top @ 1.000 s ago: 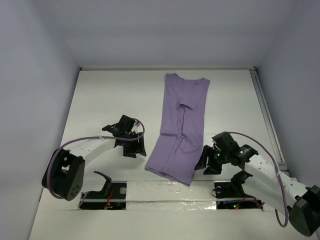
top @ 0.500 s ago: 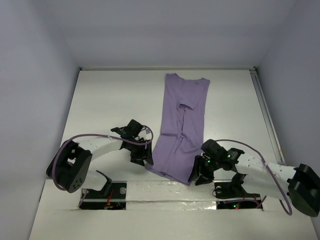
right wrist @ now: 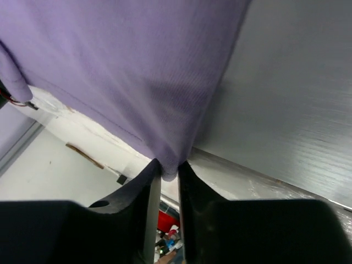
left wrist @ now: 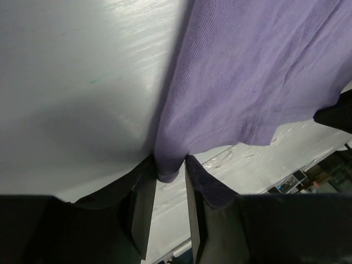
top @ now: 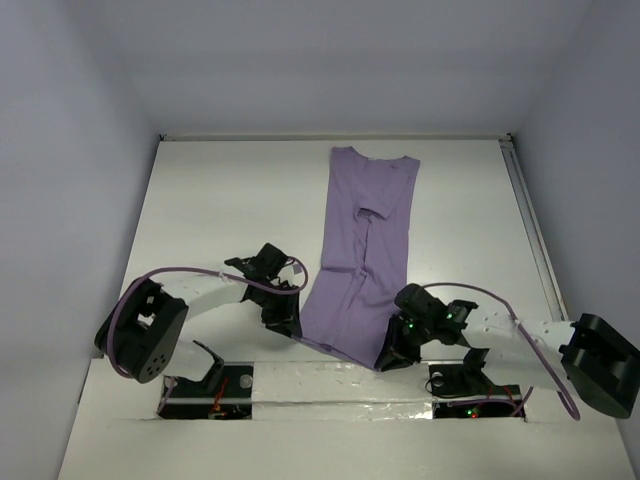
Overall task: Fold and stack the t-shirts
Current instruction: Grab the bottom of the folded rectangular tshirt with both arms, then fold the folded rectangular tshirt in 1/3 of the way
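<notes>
One lavender t-shirt [top: 362,255] lies folded lengthwise into a long strip down the middle of the white table, collar end at the far side. Its near hem reaches the table's front edge. My left gripper [top: 288,322] is shut on the hem's near-left corner; in the left wrist view the purple cloth [left wrist: 247,82] bunches between the two dark fingers [left wrist: 144,201]. At the near-right corner my right gripper [top: 388,356] is shut on the hem, and in the right wrist view the cloth [right wrist: 137,71] is pinched at the fingertips [right wrist: 155,176].
The white table [top: 220,200] has grey walls at the back and both sides. A metal rail [top: 535,240] runs along its right edge. Both arm bases and cable mounts [top: 215,385] sit along the near edge, below the shirt's hem.
Both grippers have moved inward to the shirt's near hem corners and closed on the cloth; a second ago they stood open beside it.
</notes>
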You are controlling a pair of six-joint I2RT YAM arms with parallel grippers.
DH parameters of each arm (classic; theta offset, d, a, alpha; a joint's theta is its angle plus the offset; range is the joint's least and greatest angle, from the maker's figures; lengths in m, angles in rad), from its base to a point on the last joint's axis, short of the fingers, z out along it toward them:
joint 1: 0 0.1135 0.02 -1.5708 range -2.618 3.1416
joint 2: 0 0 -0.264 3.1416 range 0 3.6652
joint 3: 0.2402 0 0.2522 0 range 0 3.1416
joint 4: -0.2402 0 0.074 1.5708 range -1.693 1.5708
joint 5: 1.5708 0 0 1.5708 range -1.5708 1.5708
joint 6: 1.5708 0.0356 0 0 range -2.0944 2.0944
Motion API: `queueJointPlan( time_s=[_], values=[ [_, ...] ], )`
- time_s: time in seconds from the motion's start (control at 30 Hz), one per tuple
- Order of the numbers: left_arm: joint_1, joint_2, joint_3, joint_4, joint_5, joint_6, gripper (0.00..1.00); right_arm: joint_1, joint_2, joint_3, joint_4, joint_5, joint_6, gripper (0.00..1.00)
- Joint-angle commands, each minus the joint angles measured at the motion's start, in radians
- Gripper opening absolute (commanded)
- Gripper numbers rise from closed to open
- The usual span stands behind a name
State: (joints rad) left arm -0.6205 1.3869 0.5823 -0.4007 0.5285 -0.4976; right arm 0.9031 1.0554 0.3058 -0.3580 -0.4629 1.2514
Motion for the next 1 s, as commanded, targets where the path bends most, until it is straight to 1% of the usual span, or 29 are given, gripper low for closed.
queueJointPlan(
  time_s=[0.0,0.03,0.07,0.13,0.17,0.2,0.27,0.33,0.37,0.4,0.43,0.47,0.5,0.53,0.57,0.6,0.63,0.67,0.77,0.8,0.83,0.87,0.9,0.93,0.97],
  values=[
    [-0.004,0.011,-0.007,-0.012,-0.039,0.011,0.25,0.017,0.017,0.006,0.039,0.049,0.005,0.23],
    [-0.004,0.011,-0.004,-0.012,-0.044,0.011,0.22,0.017,0.015,0.01,0.03,0.059,0.005,0.2],
    [-0.004,0.014,0.007,-0.012,-0.048,0.011,0.2,0.017,0.009,0.013,0.013,0.063,0.005,0.12],
    [-0.013,0.015,0.011,-0.007,-0.056,0.01,0.14,0.026,-0.017,0.021,-0.004,0.078,0.006,0.06],
    [-0.013,0.014,0.011,-0.007,-0.056,0.01,0.02,0.026,-0.026,0.023,-0.024,0.079,0.006,0.02],
    [-0.013,0.009,0.01,-0.012,-0.055,0.002,0.0,0.026,-0.046,0.024,-0.033,0.076,0.005,0.0],
    [-0.013,-0.014,-0.008,-0.021,-0.032,-0.009,0.0,0.037,-0.07,0.045,-0.08,0.072,0.003,0.0],
    [-0.013,-0.083,-0.018,-0.072,-0.024,-0.041,0.0,0.037,-0.101,0.075,-0.136,0.075,-0.012,0.0],
    [-0.028,-0.107,-0.001,-0.102,-0.025,-0.047,0.0,0.037,-0.136,0.119,-0.201,0.087,-0.02,0.0],
    [-0.048,-0.123,0.01,-0.177,-0.054,-0.048,0.0,0.037,-0.155,0.146,-0.243,0.108,-0.024,0.0],
    [-0.067,-0.135,0.016,-0.188,-0.053,-0.079,0.0,0.037,-0.173,0.174,-0.334,0.166,-0.038,0.0],
    [-0.079,-0.155,0.02,-0.191,-0.05,-0.108,0.0,0.037,-0.202,0.203,-0.375,0.202,-0.046,0.0],
    [-0.079,-0.204,0.058,-0.193,-0.061,-0.134,0.0,0.037,-0.21,0.26,-0.416,0.243,-0.052,0.0],
    [-0.079,-0.221,0.092,-0.207,-0.086,-0.163,0.0,0.037,-0.213,0.283,-0.449,0.277,-0.064,0.0],
    [-0.079,-0.224,0.194,-0.231,-0.123,-0.162,0.0,0.037,-0.215,0.303,-0.493,0.332,-0.073,0.0],
    [-0.079,-0.2,0.255,-0.284,-0.204,-0.156,0.0,0.022,-0.21,0.321,-0.512,0.36,-0.081,0.0],
    [-0.079,-0.181,0.305,-0.302,-0.235,-0.151,0.0,0.011,-0.209,0.355,-0.525,0.389,-0.107,0.0],
    [-0.079,-0.163,0.392,-0.305,-0.251,-0.156,0.0,-0.022,-0.206,0.377,-0.553,0.447,-0.124,0.0],
    [-0.079,-0.094,0.505,-0.302,-0.295,-0.165,0.0,-0.099,-0.181,0.487,-0.576,0.521,-0.226,0.0],
    [-0.079,-0.06,0.566,-0.306,-0.332,-0.162,0.0,-0.159,-0.172,0.513,-0.576,0.53,-0.256,0.0],
    [-0.079,-0.043,0.591,-0.308,-0.352,-0.154,0.0,-0.191,-0.147,0.538,-0.573,0.536,-0.324,0.0],
    [-0.07,-0.026,0.617,-0.309,-0.372,-0.147,0.0,-0.228,-0.135,0.567,-0.556,0.544,-0.358,0.0],
    [-0.07,0.012,0.661,-0.303,-0.399,-0.133,0.0,-0.3,-0.121,0.576,-0.541,0.541,-0.389,0.0],
    [-0.059,0.03,0.68,-0.293,-0.409,-0.127,0.0,-0.334,-0.098,0.585,-0.526,0.537,-0.452,0.0],
    [-0.047,0.046,0.714,-0.28,-0.42,-0.122,0.0,-0.366,-0.088,0.601,-0.491,0.538,-0.48,0.0]
  ],
)
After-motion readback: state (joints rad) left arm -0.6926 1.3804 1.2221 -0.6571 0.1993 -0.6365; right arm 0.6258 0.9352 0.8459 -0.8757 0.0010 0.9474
